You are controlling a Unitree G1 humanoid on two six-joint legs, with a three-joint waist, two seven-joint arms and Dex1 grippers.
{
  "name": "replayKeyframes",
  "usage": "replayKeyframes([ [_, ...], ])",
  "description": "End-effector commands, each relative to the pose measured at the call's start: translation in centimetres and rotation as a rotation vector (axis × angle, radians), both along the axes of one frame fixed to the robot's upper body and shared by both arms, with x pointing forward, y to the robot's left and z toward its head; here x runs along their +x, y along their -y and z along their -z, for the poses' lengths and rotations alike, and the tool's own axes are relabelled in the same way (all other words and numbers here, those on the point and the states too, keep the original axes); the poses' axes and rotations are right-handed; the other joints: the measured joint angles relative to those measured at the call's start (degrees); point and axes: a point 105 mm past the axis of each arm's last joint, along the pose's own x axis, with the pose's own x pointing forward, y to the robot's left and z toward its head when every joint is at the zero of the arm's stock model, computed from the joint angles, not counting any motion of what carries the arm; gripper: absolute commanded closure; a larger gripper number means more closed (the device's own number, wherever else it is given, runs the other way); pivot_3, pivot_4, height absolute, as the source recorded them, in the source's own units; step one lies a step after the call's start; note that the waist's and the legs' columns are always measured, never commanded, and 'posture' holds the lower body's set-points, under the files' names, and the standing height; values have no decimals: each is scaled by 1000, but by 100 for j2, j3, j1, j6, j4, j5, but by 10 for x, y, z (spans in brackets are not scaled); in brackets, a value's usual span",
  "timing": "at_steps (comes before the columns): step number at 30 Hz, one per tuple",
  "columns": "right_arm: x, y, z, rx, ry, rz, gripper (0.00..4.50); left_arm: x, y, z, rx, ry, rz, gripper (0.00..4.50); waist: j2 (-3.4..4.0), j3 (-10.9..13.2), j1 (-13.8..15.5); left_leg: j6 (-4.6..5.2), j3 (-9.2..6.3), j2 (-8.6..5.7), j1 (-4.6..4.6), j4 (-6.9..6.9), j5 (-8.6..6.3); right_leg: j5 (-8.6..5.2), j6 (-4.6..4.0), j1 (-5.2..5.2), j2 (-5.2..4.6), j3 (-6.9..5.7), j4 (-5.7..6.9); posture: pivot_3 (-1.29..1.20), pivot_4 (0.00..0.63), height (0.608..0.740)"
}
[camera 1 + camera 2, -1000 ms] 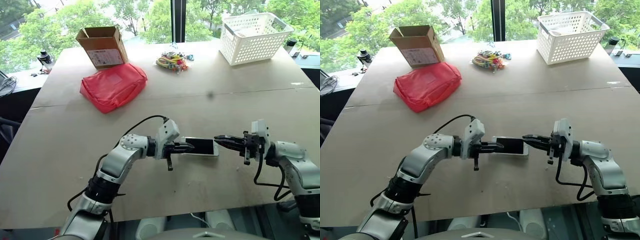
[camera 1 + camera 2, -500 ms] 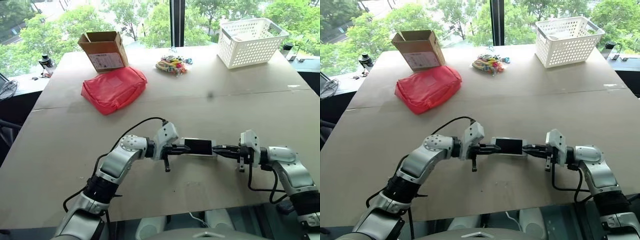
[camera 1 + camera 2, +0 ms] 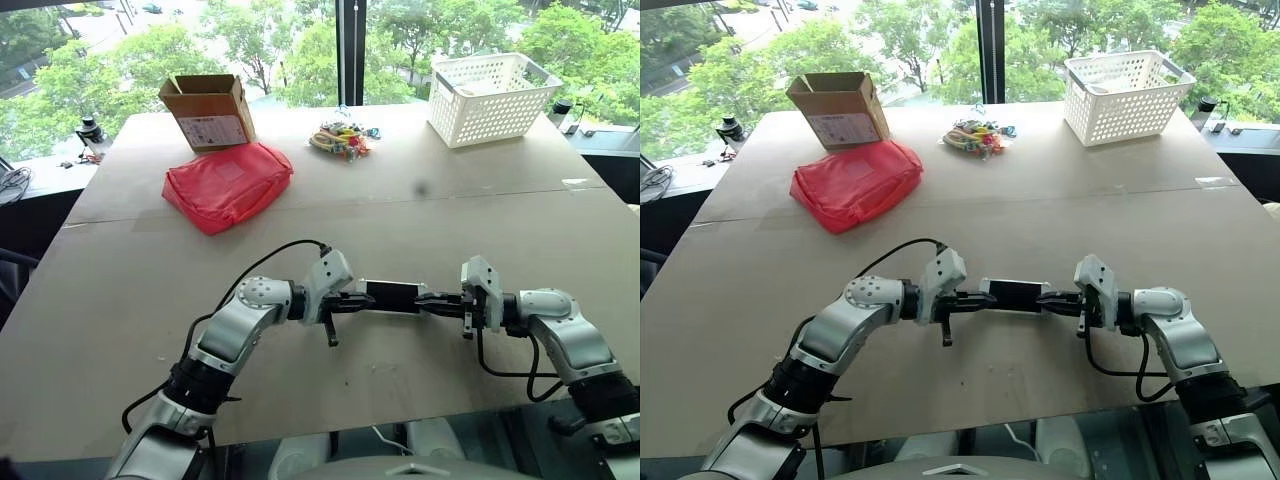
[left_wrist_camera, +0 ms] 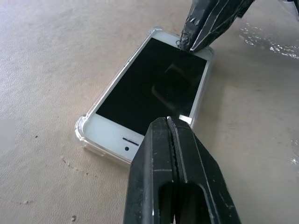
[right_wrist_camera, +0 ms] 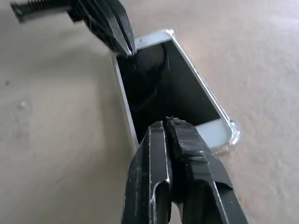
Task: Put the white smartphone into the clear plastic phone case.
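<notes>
- My left gripper (image 4: pixel 175 123) fingers are pressed together, tip on the near end of the white smartphone (image 4: pixel 152 88), likely pushing it down.
- My right gripper (image 5: pixel 169 126) is also pinched closed, pressing the opposite end.
- The phone lies between both tips, inside the clear plastic phone case (image 4: pixel 83 133) on the table (image 3: pixel 450 210).
- Seating looks nearly done.

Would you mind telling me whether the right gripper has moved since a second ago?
Yes. The right gripper, shut, has come down onto the end of the white smartphone; a second ago it hung just off that end, above the table.
</notes>
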Motion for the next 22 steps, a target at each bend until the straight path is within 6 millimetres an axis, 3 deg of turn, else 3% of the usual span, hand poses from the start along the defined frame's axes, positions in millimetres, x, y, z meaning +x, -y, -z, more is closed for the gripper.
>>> replayKeyframes([
  [1, 5, 5, -21, 82, 42, 13, 3613, 11, -5, -30, -126, 92, -51, 4005, 37, 61, 3, 0, -1, 0, -2, 0, 0, 0, 0, -2, 0, 0, 0, 0, 150, 740],
  [2, 4, 9, -27, 83, 59, 9, 2920, 14, -11, -31, -129, 106, -73, 3559, 40, 66, 4, 0, -3, 0, -12, 0, 0, 1, -1, -12, -1, -2, 0, 0, 150, 740],
  [4, 2, 16, -42, 64, 110, -10, 2164, 15, -27, -29, -96, 128, -102, 2902, 67, 85, 17, -1, -3, -1, -20, -7, 0, 1, -4, -25, -2, -3, 0, 0, 150, 740],
  [8, 1, 35, -67, 56, 175, 8, 182, 10, -57, -32, -79, 172, -124, 913, 69, 86, 37, -26, 5, -5, -131, 0, 17, 10, -11, -148, -7, 8, 19, 0, 150, 740],
  [10, 0, 47, -70, 36, 182, 22, 0, 6, -65, -35, -98, 183, -118, 44, 70, 86, 63, -28, 5, -5, -160, -1, 17, 10, -12, -172, -11, 6, 18, 0, 150, 740],
  [15, 1, 97, -67, -77, 200, 84, 0, 0, -93, -37, -62, 332, -126, 44, 71, 89, 117, -28, 7, -12, -207, 5, 17, 10, -12, -205, -22, 0, 1, 0, 150, 740],
  [22, 6, 139, -73, -131, 213, 164, 0, 8, -117, -36, 37, 391, -120, 44, 81, 100, 89, -7, 10, -9, -200, 4, 5, 13, -16, -200, -14, 0, 1, 0, 150, 740],
])
